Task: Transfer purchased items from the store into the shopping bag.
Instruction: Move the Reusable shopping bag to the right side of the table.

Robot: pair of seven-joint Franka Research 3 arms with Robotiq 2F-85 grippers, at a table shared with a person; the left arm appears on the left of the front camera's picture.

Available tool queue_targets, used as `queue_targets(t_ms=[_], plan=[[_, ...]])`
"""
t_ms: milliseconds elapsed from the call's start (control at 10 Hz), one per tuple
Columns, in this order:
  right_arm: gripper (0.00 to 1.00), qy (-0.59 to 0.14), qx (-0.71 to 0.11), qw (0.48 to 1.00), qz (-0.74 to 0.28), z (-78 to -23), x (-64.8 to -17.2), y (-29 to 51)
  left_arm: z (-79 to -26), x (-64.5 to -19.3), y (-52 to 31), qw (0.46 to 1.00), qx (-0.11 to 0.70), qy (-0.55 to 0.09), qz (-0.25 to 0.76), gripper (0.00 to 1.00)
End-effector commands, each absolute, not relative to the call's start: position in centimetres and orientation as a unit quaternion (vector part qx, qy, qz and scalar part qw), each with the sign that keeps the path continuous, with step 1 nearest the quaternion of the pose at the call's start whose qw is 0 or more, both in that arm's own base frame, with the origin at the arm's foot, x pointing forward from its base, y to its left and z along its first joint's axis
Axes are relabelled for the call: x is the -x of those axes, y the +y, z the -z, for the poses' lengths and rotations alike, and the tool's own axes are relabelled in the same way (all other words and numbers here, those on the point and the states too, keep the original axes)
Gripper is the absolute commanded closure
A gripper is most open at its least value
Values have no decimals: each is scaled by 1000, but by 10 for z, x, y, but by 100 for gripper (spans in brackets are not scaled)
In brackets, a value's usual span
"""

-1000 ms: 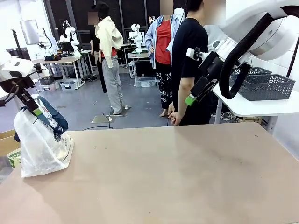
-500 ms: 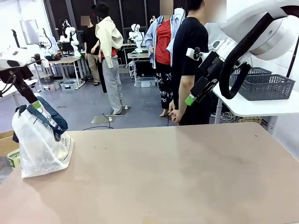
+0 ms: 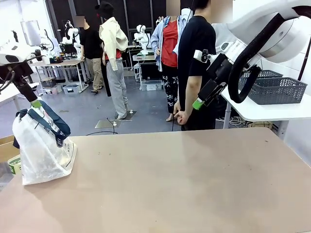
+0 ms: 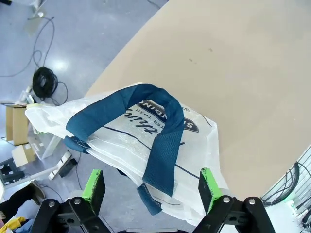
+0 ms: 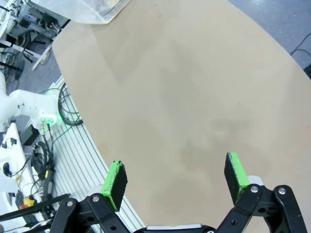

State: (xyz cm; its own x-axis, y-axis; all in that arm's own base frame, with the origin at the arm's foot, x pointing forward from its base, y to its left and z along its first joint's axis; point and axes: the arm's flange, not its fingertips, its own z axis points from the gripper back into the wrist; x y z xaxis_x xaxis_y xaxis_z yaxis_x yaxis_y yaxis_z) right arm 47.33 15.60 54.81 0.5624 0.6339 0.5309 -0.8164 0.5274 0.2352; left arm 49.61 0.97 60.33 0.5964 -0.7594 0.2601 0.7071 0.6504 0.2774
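Observation:
The shopping bag (image 3: 43, 151), translucent white with navy strap handles (image 3: 48, 121), stands at the table's left edge. My left gripper (image 3: 35, 104) hangs open just above its handles, not touching them. In the left wrist view the bag (image 4: 146, 141) lies below the open gripper (image 4: 150, 188), with a navy strap (image 4: 163, 141) arching over its printed side. My right gripper (image 3: 198, 103) is raised at the far right, and in the right wrist view it (image 5: 176, 178) is open over bare table. A dark grey lattice basket (image 3: 278, 90) sits on a white side table. No loose goods show.
A person in a black shirt (image 3: 195, 53) stands at the far edge, one hand (image 3: 181, 117) hanging low. The tan table (image 3: 184, 184) spreads wide between bag and right arm. A cardboard box (image 3: 6, 148) stands off the table's left edge.
My left gripper has risen off the bag's strap handles, and the bag top has settled a little. The right arm has not moved.

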Motion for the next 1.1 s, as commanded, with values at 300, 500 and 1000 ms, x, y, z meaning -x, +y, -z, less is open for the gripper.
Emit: queue_targets(t_ms=[300, 500, 1000], plan=[[0, -191, -232, 853, -427, -549, -474, 156, -611, -503, -15, 819, 100, -225, 518, 0], [0, -191, -232, 853, -427, -549, -474, 156, -600, -510, -27, 755, 182, -273, 567, 0], [0, -191, -232, 853, -427, -549, -474, 156, -582, -522, -47, 661, 183, -380, 620, 0]])
